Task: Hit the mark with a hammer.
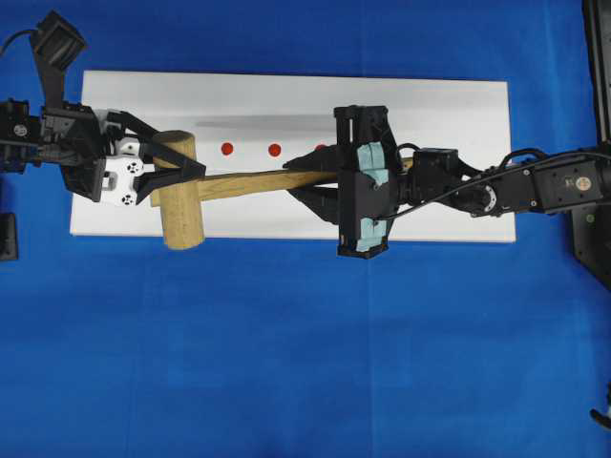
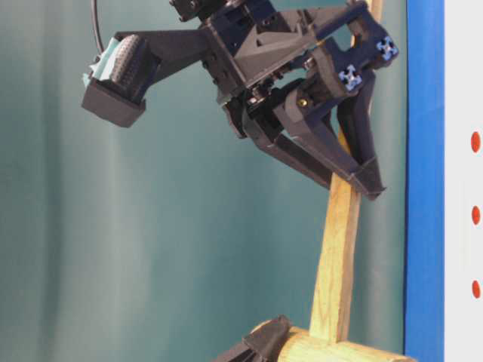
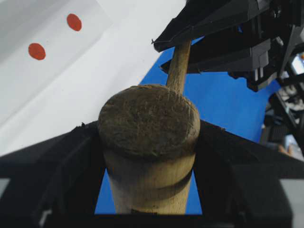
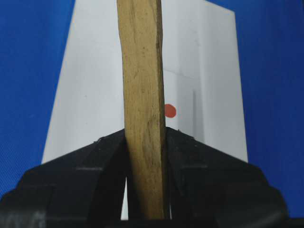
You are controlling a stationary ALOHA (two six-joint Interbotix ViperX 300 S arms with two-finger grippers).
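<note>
The hammer [image 1: 179, 196] is held up over the left half of the white block [image 1: 449, 143], its thick head [image 3: 149, 123] pointing off the near edge. My left gripper [image 1: 177, 157] is shut on the head, one finger [image 3: 71, 161] pressed to each side. My right gripper [image 1: 304, 178] is shut on the thin flat handle [image 4: 142, 95] about midway along it. Three red marks sit in a row on the block: one mark [image 1: 227, 149], a second [image 1: 275, 150], and a third half hidden by the right gripper. The marks show just beyond the handle.
Blue cloth [image 1: 286, 363] covers the table all round the block. The right arm [image 1: 535, 181] reaches in over the block's right end. A black fixture [image 1: 597, 239] stands at the right edge.
</note>
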